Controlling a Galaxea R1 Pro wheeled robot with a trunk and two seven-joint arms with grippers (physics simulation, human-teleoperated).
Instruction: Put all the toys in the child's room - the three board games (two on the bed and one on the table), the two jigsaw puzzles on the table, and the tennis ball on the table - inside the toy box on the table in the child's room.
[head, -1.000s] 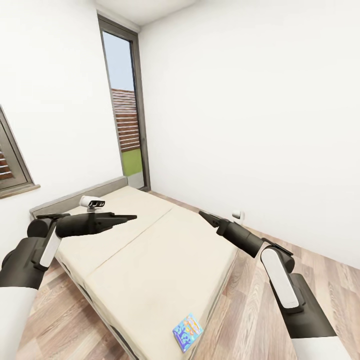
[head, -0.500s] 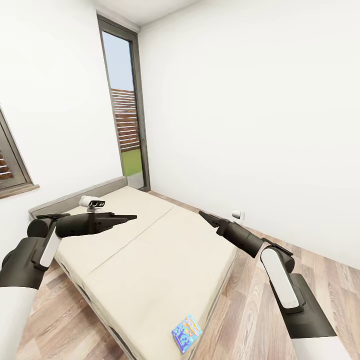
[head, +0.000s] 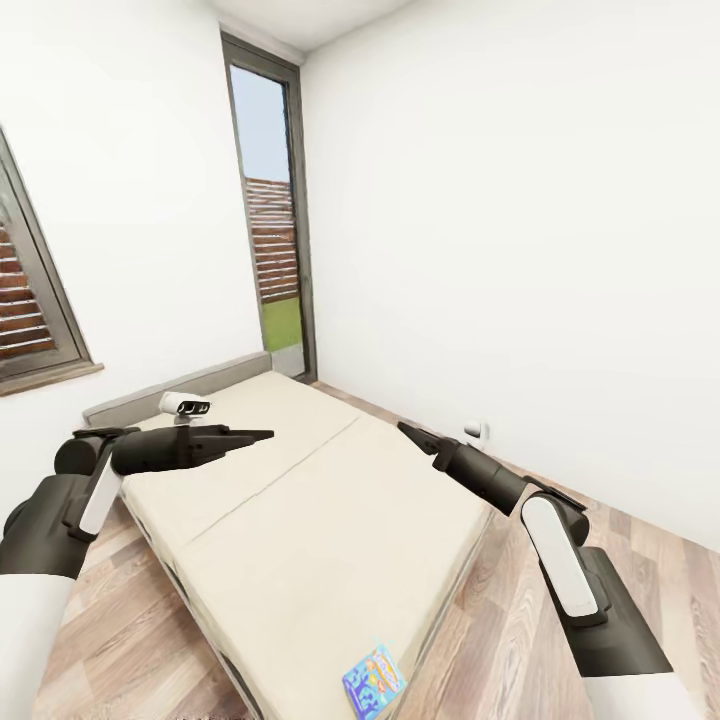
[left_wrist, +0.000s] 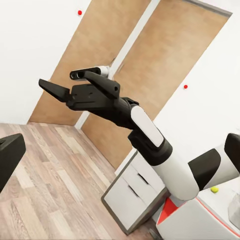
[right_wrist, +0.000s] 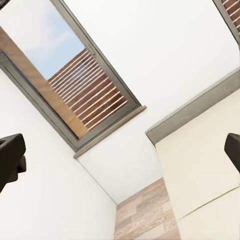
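We see a big window (right_wrist: 75, 75) with brown slats at ten o'clock. The white wall (right_wrist: 170, 55) is around it. The beige bed (right_wrist: 205, 165) is at four o'clock, with its grey headboard (right_wrist: 192, 112). Wooden floor (right_wrist: 145, 215) shows at six o'clock. Our two dark fingertips (right_wrist: 10, 155) sit wide apart at three and nine o'clock.

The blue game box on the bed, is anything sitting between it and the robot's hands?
No, nothing visible. The blue game box lies alone near the foot corner of the bed, with bare mattress around it. The right gripper and left gripper hover open over the bed, farther up.
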